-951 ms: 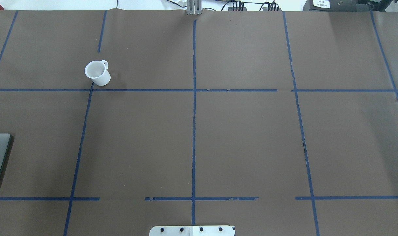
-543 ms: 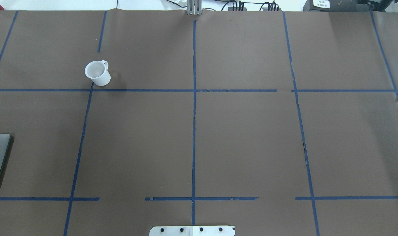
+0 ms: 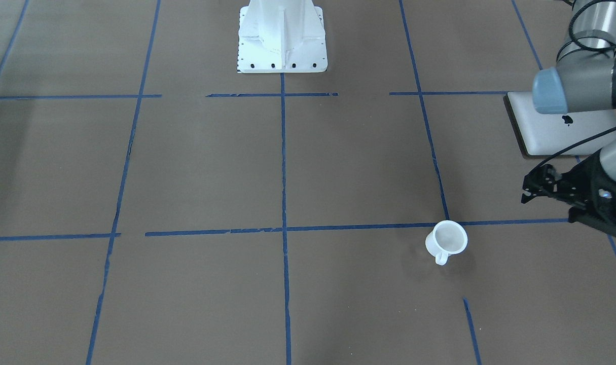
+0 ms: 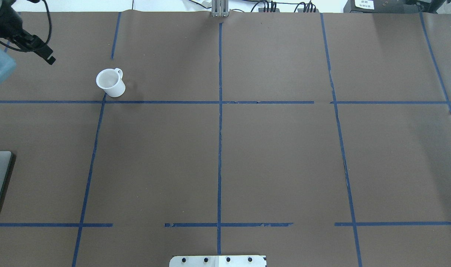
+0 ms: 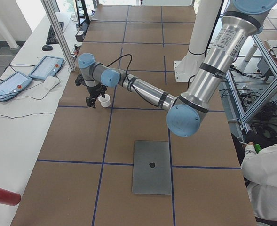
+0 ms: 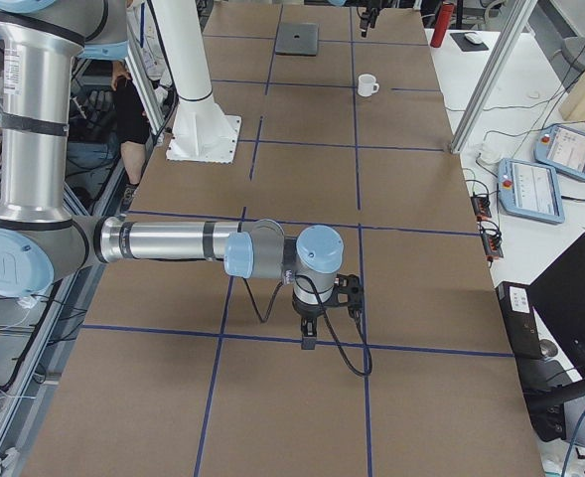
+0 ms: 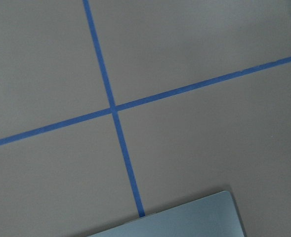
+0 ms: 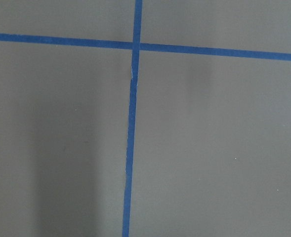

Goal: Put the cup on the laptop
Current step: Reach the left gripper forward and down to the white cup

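The left gripper (image 3: 530,186) hovers near the small white tapered cup (image 3: 447,240), not touching it. The thin silver-grey rectangular laptop (image 3: 546,129) lies base-side. The gripper's fingers are spread wide open.

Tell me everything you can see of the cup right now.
The cup is small, plain white and looks like matte plastic or ceramic. It tapers from a wide rim to a narrower base. It stands upright, looks empty, and its little loop handle points away from the robot's base. It sits on the brown-covered table, just beyond a crossing of blue tape lines and far from the laptop. Nothing touches it; the left gripper hangs to one side, apart.
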`<action>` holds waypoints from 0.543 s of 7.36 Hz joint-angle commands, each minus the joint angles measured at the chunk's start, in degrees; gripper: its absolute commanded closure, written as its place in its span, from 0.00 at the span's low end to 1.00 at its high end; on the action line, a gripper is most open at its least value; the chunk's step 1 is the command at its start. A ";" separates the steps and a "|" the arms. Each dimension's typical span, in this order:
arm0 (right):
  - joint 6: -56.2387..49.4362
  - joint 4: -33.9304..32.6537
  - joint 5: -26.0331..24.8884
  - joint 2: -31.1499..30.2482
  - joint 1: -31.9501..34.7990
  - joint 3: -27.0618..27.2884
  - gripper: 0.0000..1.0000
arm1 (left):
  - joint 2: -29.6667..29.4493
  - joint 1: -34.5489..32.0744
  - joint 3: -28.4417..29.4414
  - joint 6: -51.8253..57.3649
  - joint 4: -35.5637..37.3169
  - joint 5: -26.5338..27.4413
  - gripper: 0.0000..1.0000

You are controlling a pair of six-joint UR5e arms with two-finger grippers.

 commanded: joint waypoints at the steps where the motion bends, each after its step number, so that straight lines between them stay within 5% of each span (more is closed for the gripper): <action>1: 0.05 -0.01 -0.09 0.00 0.00 0.00 0.00 | -9.55 3.93 14.65 -9.41 -10.09 0.20 0.00; 2: 0.05 -0.01 0.00 0.00 0.00 0.00 0.00 | -13.68 4.81 20.90 -14.31 -10.57 0.20 0.00; 4: -0.04 -0.01 0.00 0.00 0.00 0.00 0.00 | -15.99 8.40 24.20 -22.96 -15.72 0.20 0.01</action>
